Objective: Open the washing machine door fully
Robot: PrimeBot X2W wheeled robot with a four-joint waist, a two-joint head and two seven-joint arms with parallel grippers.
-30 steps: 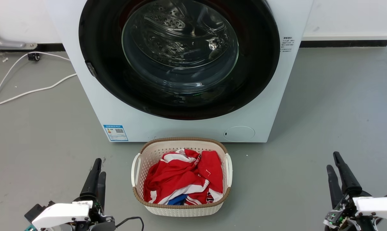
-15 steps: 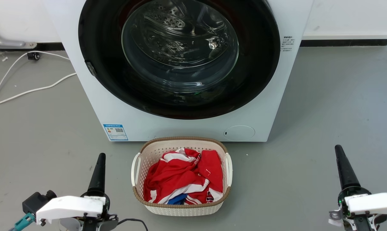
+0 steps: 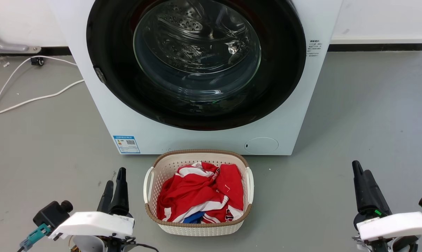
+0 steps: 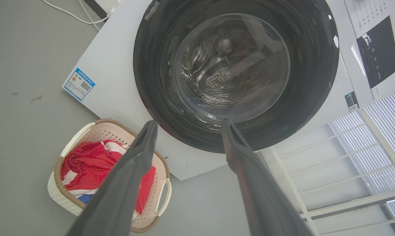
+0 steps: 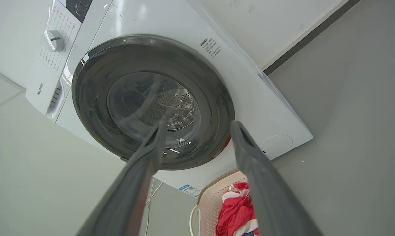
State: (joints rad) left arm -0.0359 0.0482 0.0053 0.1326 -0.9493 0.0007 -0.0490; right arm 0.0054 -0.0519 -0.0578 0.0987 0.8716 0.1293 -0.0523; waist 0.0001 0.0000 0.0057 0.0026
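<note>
Before closed washing machine door (image 3: 281, 70): left fingers (image 3: 121, 190), right fingers (image 3: 368, 192) both spread wide, empty.

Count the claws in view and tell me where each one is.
2. The left claw is at the head view's lower left, left of the laundry basket; the right claw is at the lower right. Both are open, short of the washing machine door.

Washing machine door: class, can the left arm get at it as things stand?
Probably yes: the open left gripper holds nothing, bare floor separates it from the washing machine door, and the laundry basket sits aside.
</note>
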